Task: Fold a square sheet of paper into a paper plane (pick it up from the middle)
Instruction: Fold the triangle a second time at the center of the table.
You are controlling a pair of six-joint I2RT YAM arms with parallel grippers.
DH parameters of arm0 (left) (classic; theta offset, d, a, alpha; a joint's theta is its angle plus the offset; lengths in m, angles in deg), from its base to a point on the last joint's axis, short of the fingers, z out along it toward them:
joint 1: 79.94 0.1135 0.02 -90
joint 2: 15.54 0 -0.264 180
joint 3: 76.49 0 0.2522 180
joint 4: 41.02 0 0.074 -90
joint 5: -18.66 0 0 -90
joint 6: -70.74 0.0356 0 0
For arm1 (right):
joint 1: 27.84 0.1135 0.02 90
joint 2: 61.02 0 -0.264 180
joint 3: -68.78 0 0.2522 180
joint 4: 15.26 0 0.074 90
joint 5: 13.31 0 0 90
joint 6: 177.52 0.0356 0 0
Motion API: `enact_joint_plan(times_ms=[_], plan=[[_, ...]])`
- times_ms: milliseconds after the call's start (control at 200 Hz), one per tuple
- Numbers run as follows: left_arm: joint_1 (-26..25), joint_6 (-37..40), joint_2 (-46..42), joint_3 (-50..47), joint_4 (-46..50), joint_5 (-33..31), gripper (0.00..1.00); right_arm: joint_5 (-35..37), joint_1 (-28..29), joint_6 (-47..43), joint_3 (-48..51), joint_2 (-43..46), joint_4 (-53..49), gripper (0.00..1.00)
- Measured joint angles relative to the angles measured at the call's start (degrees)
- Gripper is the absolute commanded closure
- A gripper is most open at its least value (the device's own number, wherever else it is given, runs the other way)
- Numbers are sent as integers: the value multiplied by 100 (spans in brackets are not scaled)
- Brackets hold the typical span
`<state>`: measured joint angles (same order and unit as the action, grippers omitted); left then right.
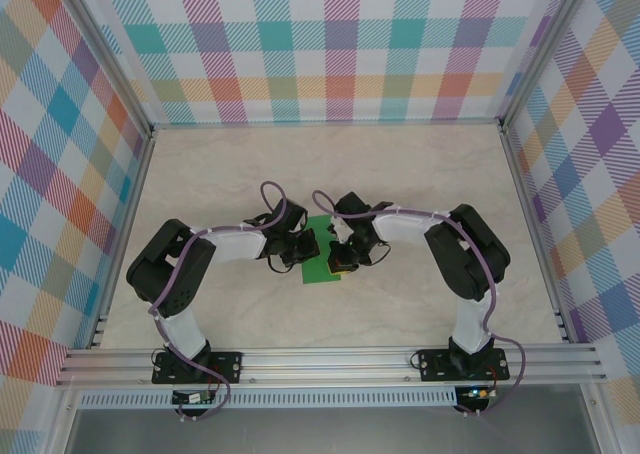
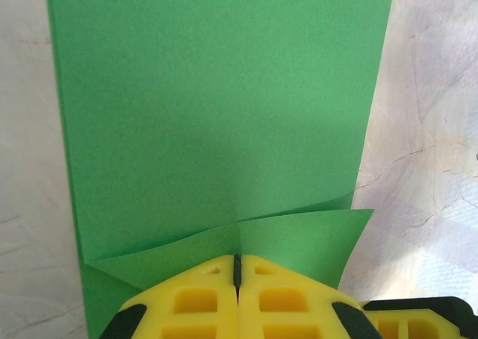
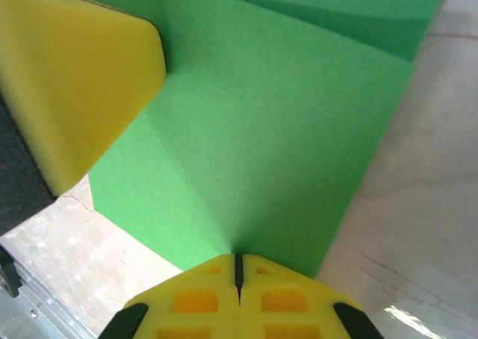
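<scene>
Paper (image 2: 216, 115) apparently pinched by both jaws.

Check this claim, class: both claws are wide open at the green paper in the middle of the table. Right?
Wrong: the left claw and right claw are shut, not open, at the green paper; both wrist views show it.

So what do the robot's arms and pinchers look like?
The left arm and right arm have black joints, white middle parts and looping purple cables. The left gripper and right gripper have chunky yellow fingers with square pockets and black corners.
</scene>
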<state>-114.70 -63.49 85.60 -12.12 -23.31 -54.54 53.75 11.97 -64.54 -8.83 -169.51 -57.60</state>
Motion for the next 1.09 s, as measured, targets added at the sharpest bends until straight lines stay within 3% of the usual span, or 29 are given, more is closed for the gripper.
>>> enact_joint_plan(times_ms=[360, 630, 1095], plan=[[-9, -11, 0, 22, 42, -59, 100, 63, -11, -142, 660, 470, 367, 98], [-9, -11, 0, 22, 37, -50, 100, 144, -11, -125, 817, 935, 46, 98], [-9, -74, 0, 22, 22, -37, 100, 133, -11, -74, 225, 313, 343, 99]])
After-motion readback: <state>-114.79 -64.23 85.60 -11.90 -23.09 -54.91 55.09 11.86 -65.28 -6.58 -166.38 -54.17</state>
